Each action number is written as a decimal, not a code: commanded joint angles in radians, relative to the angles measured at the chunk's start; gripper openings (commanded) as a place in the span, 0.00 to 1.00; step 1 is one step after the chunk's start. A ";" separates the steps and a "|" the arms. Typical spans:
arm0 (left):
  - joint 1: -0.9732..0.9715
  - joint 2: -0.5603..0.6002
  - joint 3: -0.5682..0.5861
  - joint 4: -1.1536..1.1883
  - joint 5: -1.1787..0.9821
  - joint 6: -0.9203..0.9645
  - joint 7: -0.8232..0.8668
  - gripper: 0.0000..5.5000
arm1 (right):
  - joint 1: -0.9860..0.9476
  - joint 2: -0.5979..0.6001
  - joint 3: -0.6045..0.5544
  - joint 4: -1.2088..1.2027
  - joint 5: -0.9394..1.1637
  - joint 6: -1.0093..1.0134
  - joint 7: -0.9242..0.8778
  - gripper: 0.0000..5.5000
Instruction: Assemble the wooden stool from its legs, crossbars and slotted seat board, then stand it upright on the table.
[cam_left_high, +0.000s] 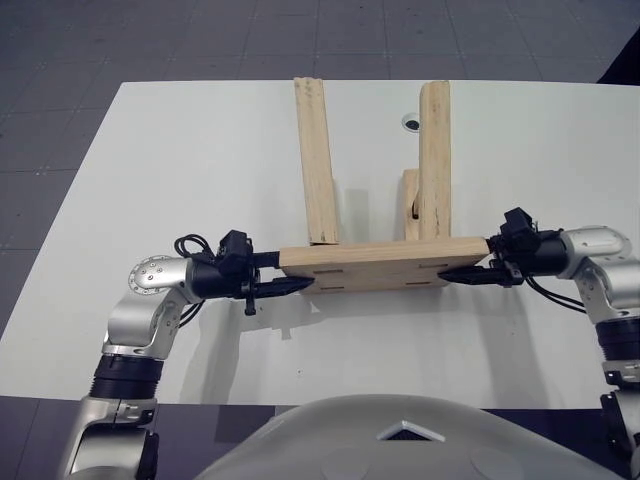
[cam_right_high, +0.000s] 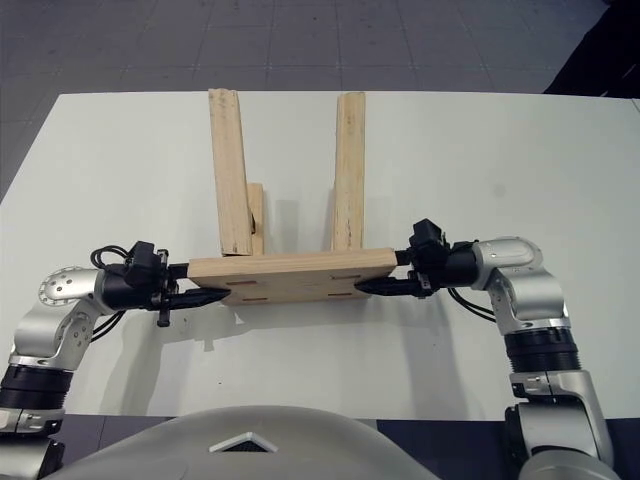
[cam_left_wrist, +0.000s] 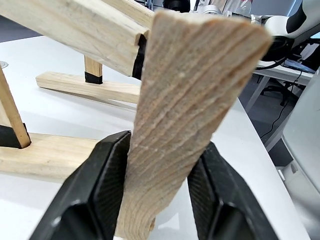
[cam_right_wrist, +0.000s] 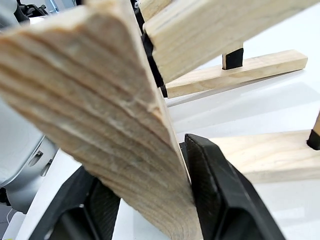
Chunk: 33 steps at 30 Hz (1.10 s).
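White table (cam_left_high: 200, 200) fills most of the head view, from the upper edge to the lower middle of the frame. The stool lies on its side at centre frame. Its seat board (cam_left_high: 380, 263) stands on edge across the lower centre with its slotted face towards the camera. Two legs (cam_left_high: 315, 160) run from the board towards the top of the frame, and the right-hand one (cam_left_high: 434, 160) is a little thicker in appearance. A lower leg shows just inside the right-hand leg, beneath it. Left gripper (cam_left_high: 290, 272), at lower left of centre, is clamped on the left end of the seat board; its wrist view shows black fingers (cam_left_wrist: 100, 190) pressed against both faces of the wood. Right gripper (cam_left_high: 475, 262), at right of centre, is closed likewise on the board's right end, fingers (cam_right_wrist: 215, 190) tight to either face. A small round object (cam_left_high: 411, 122) lies on the table in the upper centre, just left of the right-hand leg's far end; its nature cannot be determined
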 joint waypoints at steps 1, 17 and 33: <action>-0.009 -0.002 0.035 -0.048 -0.051 0.065 0.053 0.30 | 0.023 -0.025 -0.023 -0.040 0.023 0.038 -0.011 0.32; 0.153 0.004 0.076 -0.318 -0.100 0.128 0.128 0.30 | 0.096 -0.077 -0.119 -0.262 0.152 0.204 -0.072 0.31; 0.264 0.067 0.227 -0.556 -0.346 0.325 0.253 0.29 | 0.093 -0.174 -0.201 -0.459 0.338 0.477 -0.151 0.30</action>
